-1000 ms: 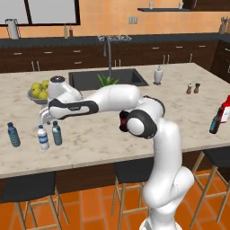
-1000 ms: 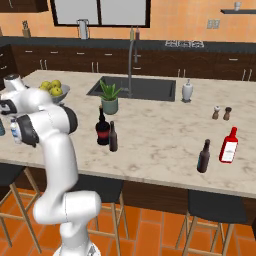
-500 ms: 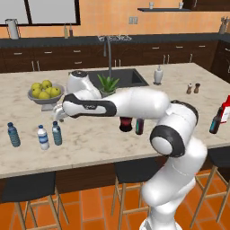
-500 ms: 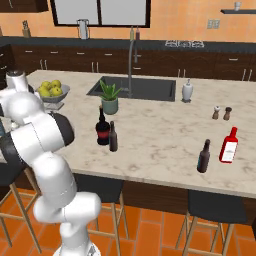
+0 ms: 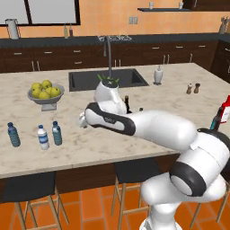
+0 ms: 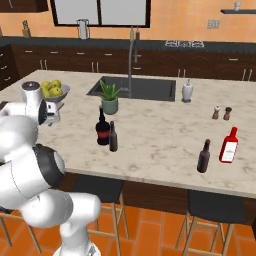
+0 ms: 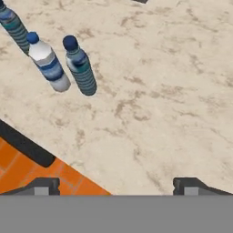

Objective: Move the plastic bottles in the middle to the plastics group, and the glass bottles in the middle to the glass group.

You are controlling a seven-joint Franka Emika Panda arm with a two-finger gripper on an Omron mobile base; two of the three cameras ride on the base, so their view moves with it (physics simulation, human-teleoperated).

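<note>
Left base view: arm stretched low over the table (image 5: 134,96), claw (image 5: 83,120) at its left end, near the table's front. Jaw state not readable here. Three small water bottles stand upright in a row to the claw's left: deep blue bottle (image 5: 14,134), white-labelled clear bottle (image 5: 43,137), grey-blue bottle (image 5: 56,133). Grey-blue one stands just beside the other two, so by the look of it the plastic part is done. Dark bottle necks (image 5: 127,102) poke up behind the arm, to the claw's right.

Right base view: round-bellied black bottle (image 6: 102,128) with red label and slimmer dark bottle (image 6: 113,137) stand upright, just beside each other, mid-table in front of the potted plant (image 6: 109,98). Red bottle (image 6: 229,145) with white label sits far right, another dark bottle (image 6: 203,156) next to it. Fruit bowl (image 6: 52,91) is at the table's left end.

Hand view: fingertips (image 7: 43,185) far apart at the bottom, claw spread wide, nothing between them. Camera looks down at bare table near its front edge. The three water bottles are at upper left, well clear of the claw.

Key relation: remaining targets are the two dark bottles, long axes vertical, to the claw's right, toward the sink side. Likely next: swing right, take a neck or body side-on.
</note>
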